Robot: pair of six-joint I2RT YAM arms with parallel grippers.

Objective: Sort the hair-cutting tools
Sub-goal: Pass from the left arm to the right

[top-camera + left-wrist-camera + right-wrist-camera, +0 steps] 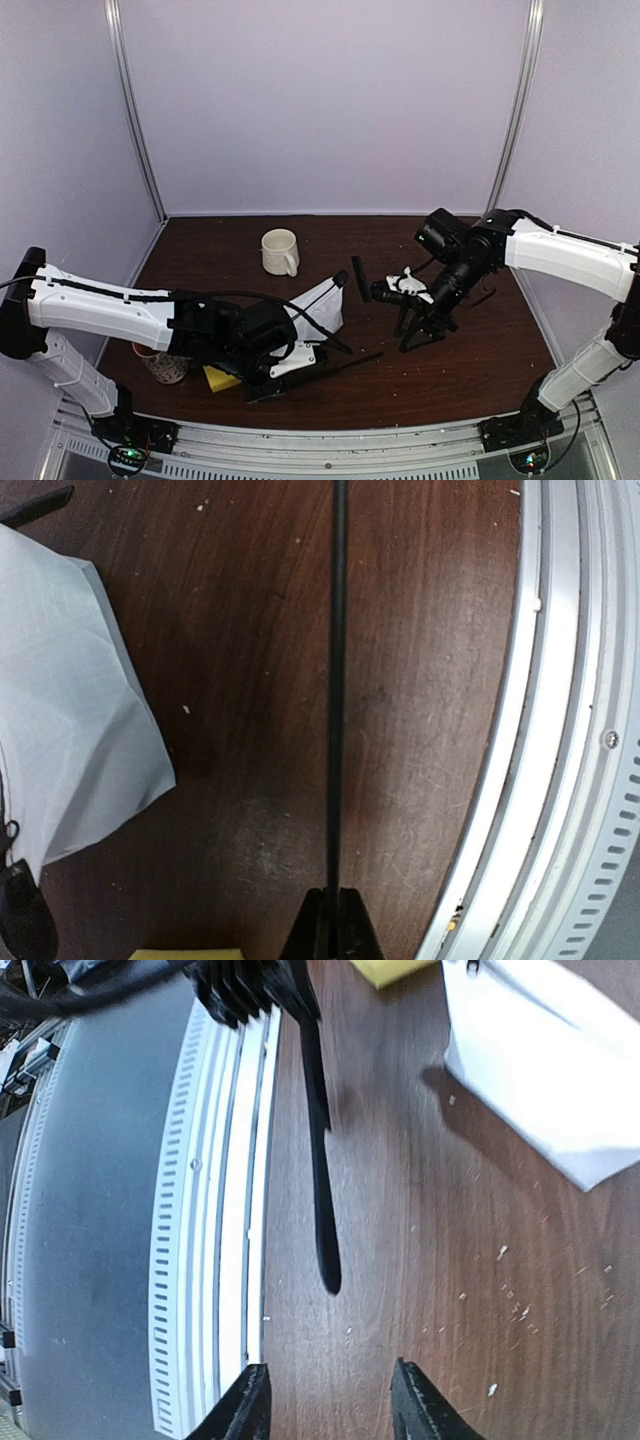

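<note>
My left gripper [333,925] is shut on one end of a slim black comb [337,680], which runs edge-on straight out from the fingers just above the brown table. From above, that comb [345,363] points right from the left gripper [290,375], near the front edge. The right wrist view shows the same comb [320,1160] ending short of my right gripper [335,1410], which is open with only bare table between its fingers. The right gripper [425,335] hangs at the centre right. No scissors or clipper can be made out.
A white pouch [320,305] lies at the centre, with a yellow sponge [220,378] by the left gripper. A cream mug [280,250] stands behind, and a patterned cup [165,365] at the left. A slim dark thing [358,278] leans beside the pouch. The metal table rail [560,730] runs close by.
</note>
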